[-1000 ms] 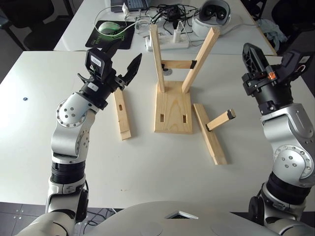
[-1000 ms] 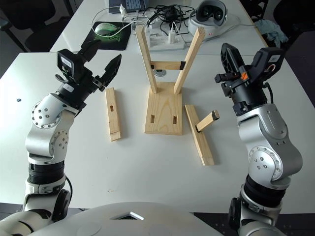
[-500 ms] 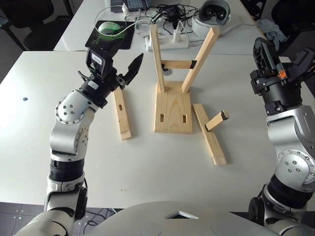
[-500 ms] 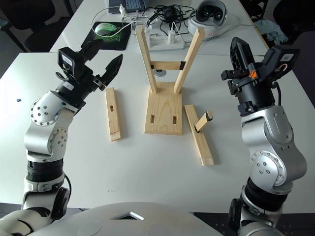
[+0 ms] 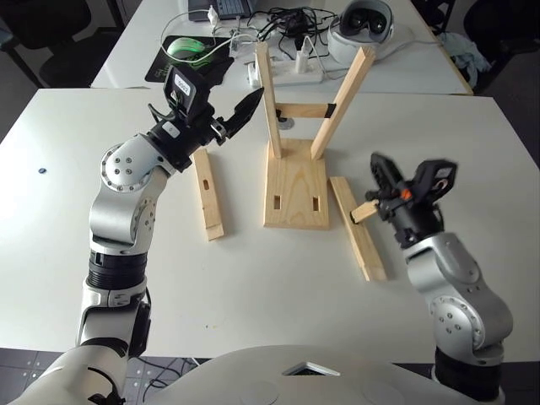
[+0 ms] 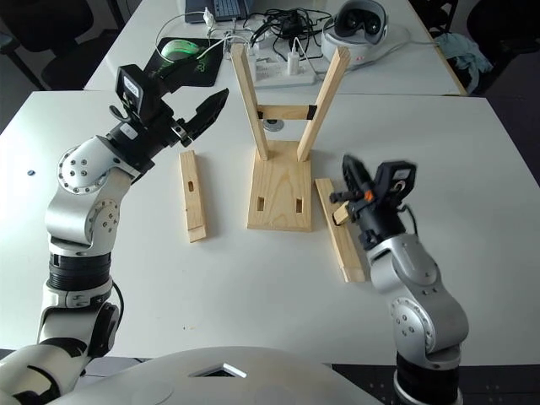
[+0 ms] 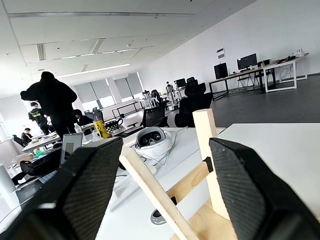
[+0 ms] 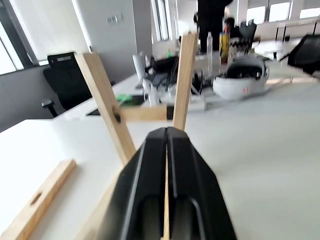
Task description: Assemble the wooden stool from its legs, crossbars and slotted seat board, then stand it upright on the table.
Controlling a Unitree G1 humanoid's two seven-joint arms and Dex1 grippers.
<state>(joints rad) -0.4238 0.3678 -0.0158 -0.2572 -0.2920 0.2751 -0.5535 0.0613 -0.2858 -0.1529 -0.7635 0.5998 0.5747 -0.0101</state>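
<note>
The slotted seat board (image 5: 295,196) lies flat mid-table. Two legs (image 5: 268,99) (image 5: 342,99) stand in its far slots, joined by a crossbar (image 5: 302,110). A loose leg (image 5: 208,196) lies to the board's left. Another leg (image 5: 359,229) lies to its right with a short crossbar (image 5: 364,212) sticking up from it. My left gripper (image 5: 223,91) hangs open above the loose left leg, facing the standing legs (image 7: 155,195). My right gripper (image 5: 377,165) is shut, well above the table, right beside the short crossbar. In the right wrist view its shut fingers (image 8: 167,180) point at the upright legs (image 8: 105,102).
Beyond the gap, a second table holds a mouse pad (image 5: 187,59), a power strip with cables (image 5: 291,72) and a white headset (image 5: 364,24). A round cable hole (image 5: 288,123) sits behind the seat board. The table's front half is bare.
My right arm dropped from high at the right edge down to the short crossbar on the right leg. The left gripper shifted a little toward the standing legs, still open.
</note>
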